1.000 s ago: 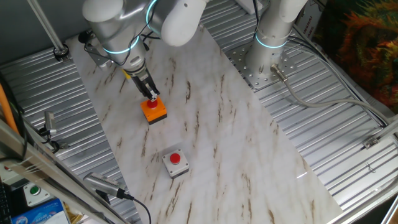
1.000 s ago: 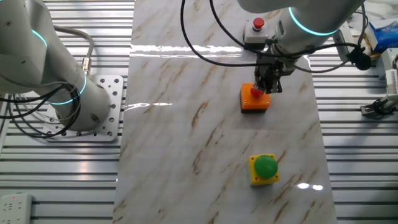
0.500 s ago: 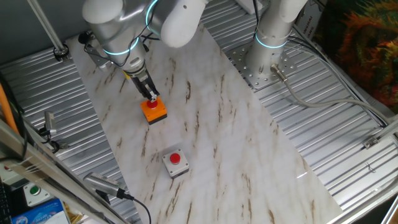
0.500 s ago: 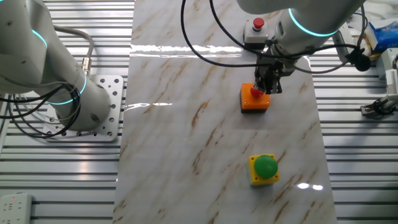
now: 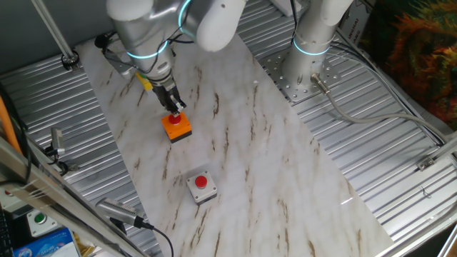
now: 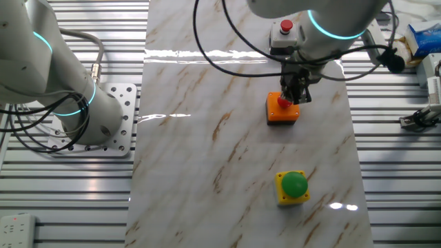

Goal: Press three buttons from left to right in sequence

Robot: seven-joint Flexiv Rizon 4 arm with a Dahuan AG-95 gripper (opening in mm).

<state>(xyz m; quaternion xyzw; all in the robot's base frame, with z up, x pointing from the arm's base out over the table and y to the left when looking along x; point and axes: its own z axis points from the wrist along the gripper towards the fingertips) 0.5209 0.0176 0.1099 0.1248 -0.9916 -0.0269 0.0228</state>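
The yellow box with the green button [image 6: 293,186] stands nearest the camera in the other fixed view. In one fixed view only a bit of yellow shows behind the arm. The orange box [image 5: 176,127] [image 6: 282,110] has a red button [image 5: 174,118] [image 6: 282,102] on top. My gripper [image 5: 176,108] [image 6: 293,98] points down, its fingers together, with the tips at this red button's top. The light-grey box with a red button [image 5: 201,185] [image 6: 284,29] stands apart at the marble strip's other end.
A second arm's base [image 5: 308,53] [image 6: 76,103] stands on a bolted plate beside the marble sheet [image 5: 243,157]. A white box with a green button [image 5: 39,221] and blue packaging [image 5: 43,243] lie off the sheet. Cables [image 5: 136,221] and clamps lie on the ribbed metal table.
The arm's upper links have swung a little sideways. The fingertips have stayed at the orange box's red button, shifted only slightly.
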